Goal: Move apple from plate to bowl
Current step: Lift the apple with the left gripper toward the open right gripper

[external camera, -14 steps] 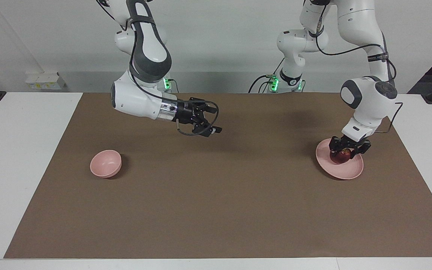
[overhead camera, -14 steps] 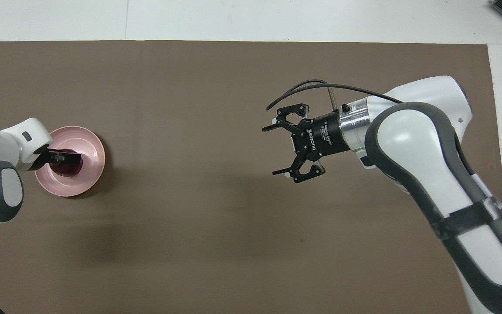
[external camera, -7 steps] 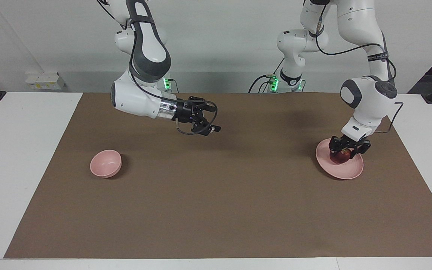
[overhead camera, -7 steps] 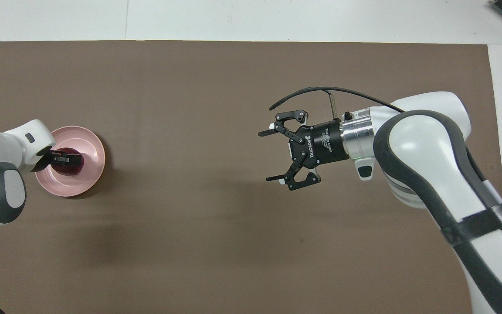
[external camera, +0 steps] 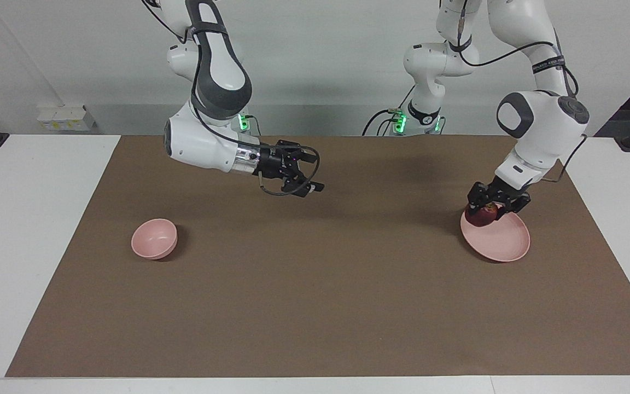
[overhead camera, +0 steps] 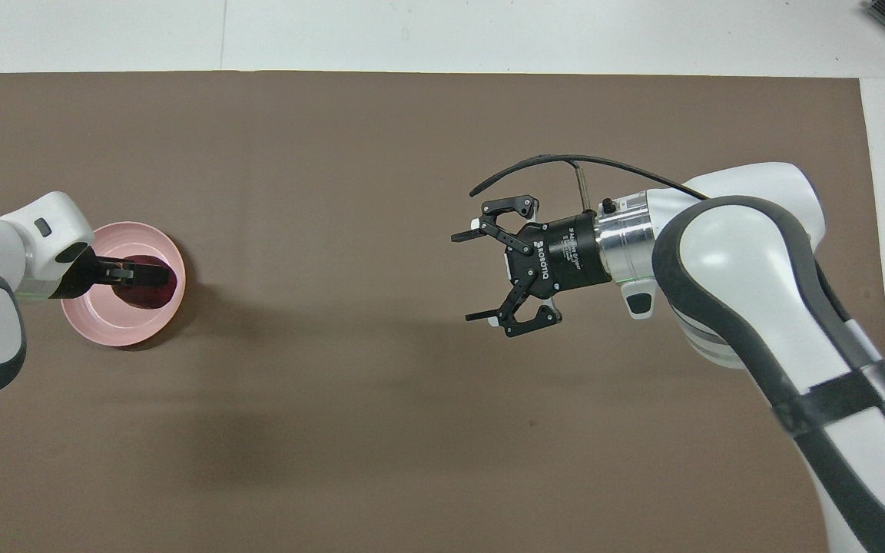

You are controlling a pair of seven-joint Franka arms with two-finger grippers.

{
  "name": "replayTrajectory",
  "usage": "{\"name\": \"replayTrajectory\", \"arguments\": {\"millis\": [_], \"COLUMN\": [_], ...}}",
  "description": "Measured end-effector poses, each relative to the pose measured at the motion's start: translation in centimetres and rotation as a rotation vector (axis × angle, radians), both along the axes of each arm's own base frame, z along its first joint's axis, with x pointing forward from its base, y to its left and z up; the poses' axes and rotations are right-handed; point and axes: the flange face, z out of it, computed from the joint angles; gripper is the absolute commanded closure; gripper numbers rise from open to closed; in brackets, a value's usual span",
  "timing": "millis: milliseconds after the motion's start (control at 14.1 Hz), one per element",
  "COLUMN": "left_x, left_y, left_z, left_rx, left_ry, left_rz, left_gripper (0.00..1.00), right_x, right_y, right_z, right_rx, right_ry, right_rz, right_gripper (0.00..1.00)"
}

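Note:
My left gripper [external camera: 488, 208] is shut on the small dark red apple [external camera: 480, 217] and holds it just above the side of the pale pink plate [external camera: 503, 243] that is nearer to the mat's middle. The overhead view shows the left gripper [overhead camera: 139, 273] with the apple [overhead camera: 158, 288] over the plate [overhead camera: 108, 326]. The small pale pink bowl [external camera: 154, 238] sits toward the right arm's end of the table; the right arm hides it in the overhead view. My right gripper [external camera: 315, 174] is open and empty, held in the air over the middle of the mat [overhead camera: 462, 276].
A brown mat [external camera: 315, 306] covers most of the white table [external camera: 25, 230]. Nothing else lies on the mat between the plate and the bowl.
My left gripper has lifted the apple off the plate's middle and moved it toward the edge nearer the mat's middle. The right gripper has shifted only slightly.

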Motion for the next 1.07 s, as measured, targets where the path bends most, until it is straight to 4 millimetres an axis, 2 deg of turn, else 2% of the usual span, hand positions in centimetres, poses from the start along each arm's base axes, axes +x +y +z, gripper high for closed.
{"name": "replayTrajectory", "arguments": {"millis": [498,853,1066], "left_x": [-0.9,-2.2,-2.9], "left_y": [-9.7,-15.3,-17.6], "left_z": [0.7,1.5,1.9], "left_rx": [-0.298,-0.451,-0.527], "left_ry": [0.064,0.123,0.148], "left_rz": [0.107,0.141,0.157], "left_gripper": [1.0,1.0,1.0], "right_x": [0.0,-0.7,-1.1], "right_y": [0.6,1.6,1.8], "right_z": [-0.4,-1.2,-2.3], "right_rx": [-0.02,-0.038,-0.023], "right_ry": [-0.019,-0.025,-0.026], "right_rz": [-0.029,-0.041,-0.056], "right_gripper": [0.0,0.0,0.0]}}
